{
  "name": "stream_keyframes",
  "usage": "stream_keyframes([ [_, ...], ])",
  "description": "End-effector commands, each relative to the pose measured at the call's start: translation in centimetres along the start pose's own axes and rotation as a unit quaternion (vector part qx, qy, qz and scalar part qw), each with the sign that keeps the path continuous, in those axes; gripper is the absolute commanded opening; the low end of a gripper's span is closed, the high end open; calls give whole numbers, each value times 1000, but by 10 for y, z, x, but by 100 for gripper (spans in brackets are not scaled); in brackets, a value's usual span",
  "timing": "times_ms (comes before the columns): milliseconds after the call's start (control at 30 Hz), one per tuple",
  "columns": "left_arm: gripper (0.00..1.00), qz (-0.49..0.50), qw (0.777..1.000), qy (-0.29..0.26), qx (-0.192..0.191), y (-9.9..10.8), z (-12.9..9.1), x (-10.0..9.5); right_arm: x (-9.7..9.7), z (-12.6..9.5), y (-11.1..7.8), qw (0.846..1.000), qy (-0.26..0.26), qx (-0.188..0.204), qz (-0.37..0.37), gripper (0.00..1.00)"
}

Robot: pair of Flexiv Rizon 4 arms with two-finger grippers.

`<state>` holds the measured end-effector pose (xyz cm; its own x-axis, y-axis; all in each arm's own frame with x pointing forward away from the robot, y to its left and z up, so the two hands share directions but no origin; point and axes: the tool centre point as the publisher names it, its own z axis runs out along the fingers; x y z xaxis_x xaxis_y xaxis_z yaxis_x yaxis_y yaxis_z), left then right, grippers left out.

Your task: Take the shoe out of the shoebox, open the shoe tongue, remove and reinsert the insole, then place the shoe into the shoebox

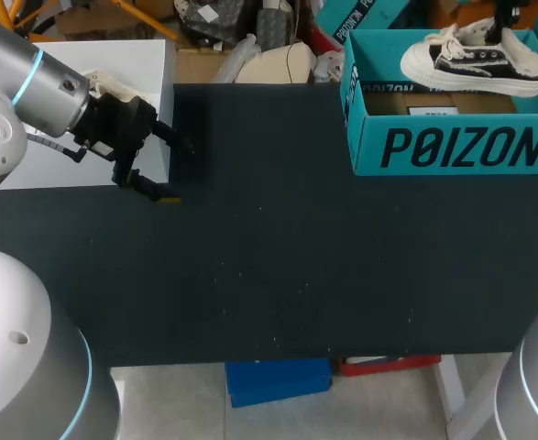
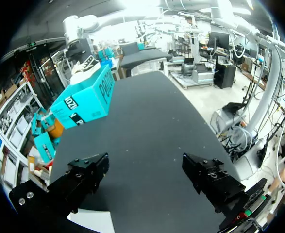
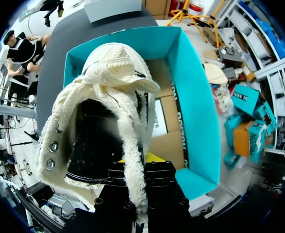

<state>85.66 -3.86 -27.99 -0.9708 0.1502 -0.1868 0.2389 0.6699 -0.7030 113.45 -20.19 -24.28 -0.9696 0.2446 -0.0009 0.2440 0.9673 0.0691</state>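
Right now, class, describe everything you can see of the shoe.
The shoe is a low sneaker with a black fabric upper, a cream rubber sole and toe cap, cream laces, fluffy cream lining spilling over the collar, and two metal eyelets on its side. It hangs roughly level, sole down, above the open teal shoebox. The right hand pinches its fleecy collar near the heel.

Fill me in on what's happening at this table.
The right gripper is clamped on the collar of a white and black shoe and holds it up over the open teal shoebox at the table's far right corner. The shoe is not resting inside the box. The left gripper hangs open over the table's left side, holding nothing. From this moment alone you cannot tell whether the shoe is coming out or going back in.
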Motion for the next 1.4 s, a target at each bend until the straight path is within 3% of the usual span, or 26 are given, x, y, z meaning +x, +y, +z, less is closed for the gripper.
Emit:
stream_keyframes([
  [33, 100, 0, 1000, 0, -1, 0, 1, 0, -5, 12, 7, 1000, 13, -2, 3, 0],
  [800, 100, 0, 1000, 0, -1, 0, 1, 0, 24, 56, 18, 999, 34, 8, 12, 0],
  [1400, 100, 0, 1000, 0, -1, 0, 1, 0, 34, 83, 25, 999, 38, 23, 9, 0],
])
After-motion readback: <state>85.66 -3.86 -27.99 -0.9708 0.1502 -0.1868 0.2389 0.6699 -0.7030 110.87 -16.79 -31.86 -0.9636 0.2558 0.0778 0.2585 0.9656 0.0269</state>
